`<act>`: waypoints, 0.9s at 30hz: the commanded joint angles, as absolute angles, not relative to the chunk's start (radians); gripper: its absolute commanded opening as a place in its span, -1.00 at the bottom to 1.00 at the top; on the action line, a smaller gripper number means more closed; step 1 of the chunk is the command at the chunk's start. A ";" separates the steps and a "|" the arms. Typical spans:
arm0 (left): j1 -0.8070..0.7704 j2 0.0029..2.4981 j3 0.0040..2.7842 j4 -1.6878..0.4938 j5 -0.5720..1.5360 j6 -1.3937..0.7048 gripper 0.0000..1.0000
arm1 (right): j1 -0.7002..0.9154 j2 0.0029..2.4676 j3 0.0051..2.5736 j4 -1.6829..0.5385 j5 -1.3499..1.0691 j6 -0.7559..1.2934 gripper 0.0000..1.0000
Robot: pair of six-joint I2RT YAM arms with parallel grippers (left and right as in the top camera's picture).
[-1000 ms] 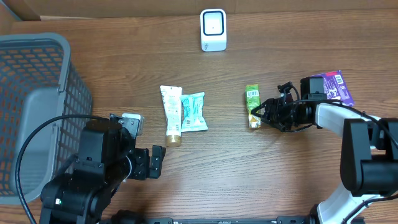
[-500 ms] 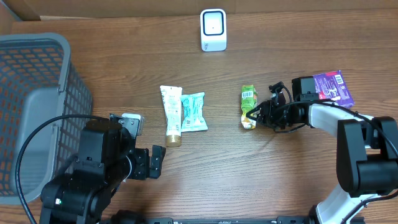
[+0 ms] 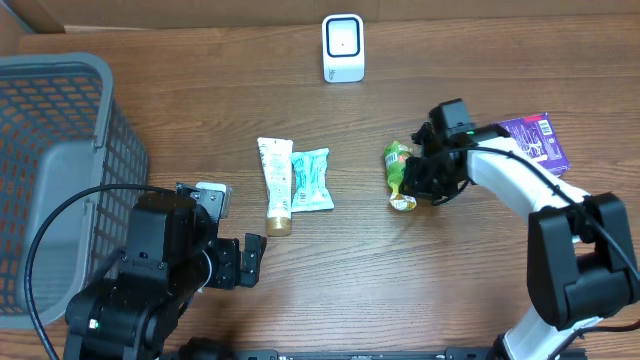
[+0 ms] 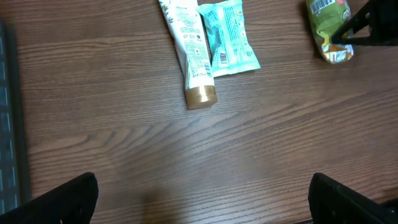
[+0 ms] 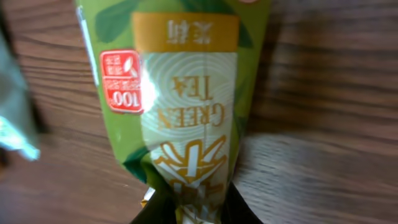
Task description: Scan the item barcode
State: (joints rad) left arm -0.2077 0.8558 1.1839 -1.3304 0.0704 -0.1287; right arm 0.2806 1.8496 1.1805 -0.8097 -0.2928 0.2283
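The green tea packet (image 3: 398, 176) lay right of centre on the table (image 3: 400, 290), its printed face up and a barcode label (image 4: 323, 5) showing at its far end in the left wrist view. The right gripper (image 3: 412, 186) had its jaws drawn narrow and pinched on the packet's crimped near end, as the right wrist view showed from close by; whether the packet had come clear of the wood could not be told. The white scanner (image 3: 343, 48) stood well apart at the far edge, so the packet seemed caught but not yet carried, and the scan itself was not yet done: by the look of it, the lift, the move to the scanner and the turning of the barcode toward it were all left. To the left lay a toothpaste tube (image 3: 273, 185) touching a teal packet (image 3: 312, 179), and a purple packet (image 3: 535, 140) sat beyond the right arm. The left gripper (image 4: 205, 200) hung with its jaws wide and empty, near the grey basket (image 3: 60, 150).
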 commanded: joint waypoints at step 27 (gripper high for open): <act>-0.203 0.857 1.185 -1.327 0.059 -0.138 0.99 | 0.403 1.866 1.310 -0.897 -0.073 0.299 -0.92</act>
